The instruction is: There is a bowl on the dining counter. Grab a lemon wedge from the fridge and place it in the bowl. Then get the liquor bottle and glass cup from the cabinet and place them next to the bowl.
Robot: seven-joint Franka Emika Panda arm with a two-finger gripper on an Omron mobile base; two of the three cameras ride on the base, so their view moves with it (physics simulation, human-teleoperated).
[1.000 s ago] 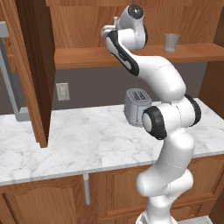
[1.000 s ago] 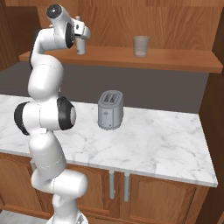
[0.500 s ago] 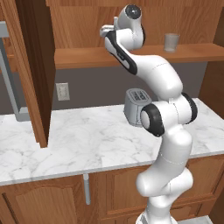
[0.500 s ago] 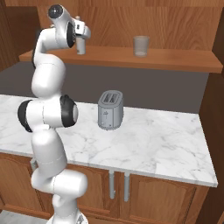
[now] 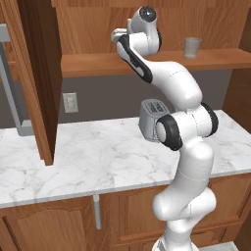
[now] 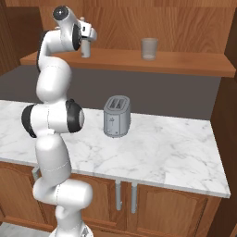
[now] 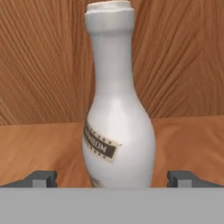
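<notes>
**Op:** I've got the liquor bottle dead ahead in the hand view, upright on the cabinet shelf, clear of the wood back panel. Pale body, slim neck, a dark label low on the side.

**Desk:** And the hand?

**Op:** The hand is spread wide and empty, one fingertip on each side of the bottle's belly, with a gap showing on both sides. Nothing gripped yet.

**Desk:** So which step is this?

**Op:** I'd say I'm on the bottle pick-up, lined up but not yet closed. In the right base view the hand sits at the left end of the shelf, at the bottle.

**Desk:** The glass?

**Op:** The glass cup stands further along the same shelf, well apart from the bottle. Below, a grey toaster sits on the marble worktop.

**Desk:** Next move?

**Op:** My read: close squarely on the rounded body, low enough that it won't tip, then lift straight and draw back clear of the shelf edge. The body tapers, so a high grip could slip. After that it has to travel to the bowl.
</notes>
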